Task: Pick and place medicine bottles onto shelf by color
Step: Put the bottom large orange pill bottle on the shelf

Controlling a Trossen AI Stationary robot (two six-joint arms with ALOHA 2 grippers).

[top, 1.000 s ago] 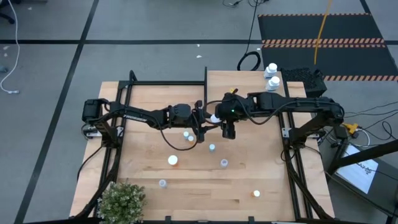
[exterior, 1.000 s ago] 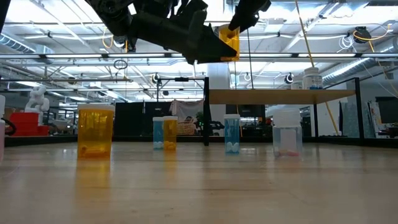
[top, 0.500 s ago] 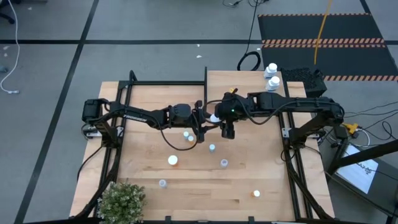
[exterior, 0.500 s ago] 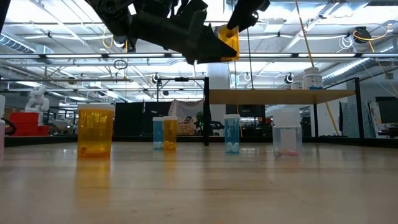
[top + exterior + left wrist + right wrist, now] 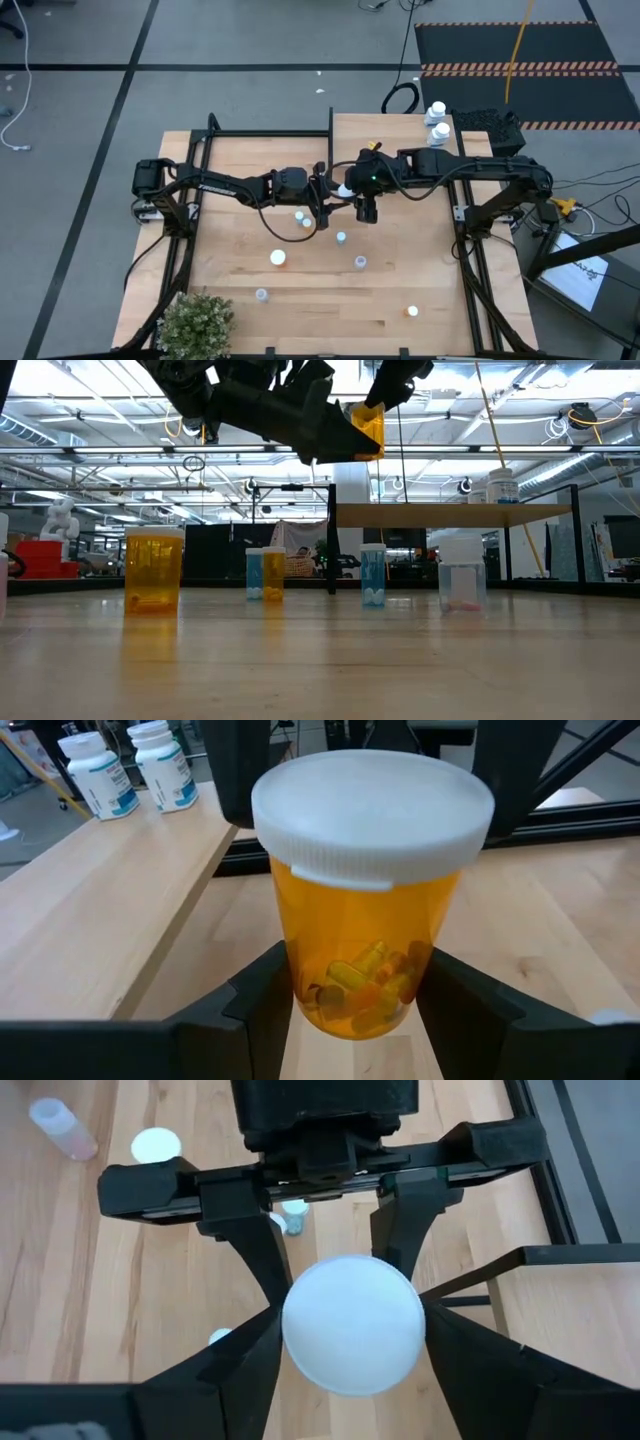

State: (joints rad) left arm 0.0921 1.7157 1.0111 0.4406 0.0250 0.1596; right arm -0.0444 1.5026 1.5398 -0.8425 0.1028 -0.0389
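Light-wood tabletop (image 5: 300, 320) fills the scene, with the raised light-wood shelf (image 5: 450, 514) at its far right corner, close beside both grippers. Above mid-table the left gripper (image 5: 350, 1005) clasps the base of an upright orange pill bottle with a white cap (image 5: 368, 890), long axis vertical. Directly above it, the right gripper (image 5: 350, 1342) points down with its fingers straddling the cap, apparently not yet clenched; this arm is nearer the shelf, so a handover looks likely
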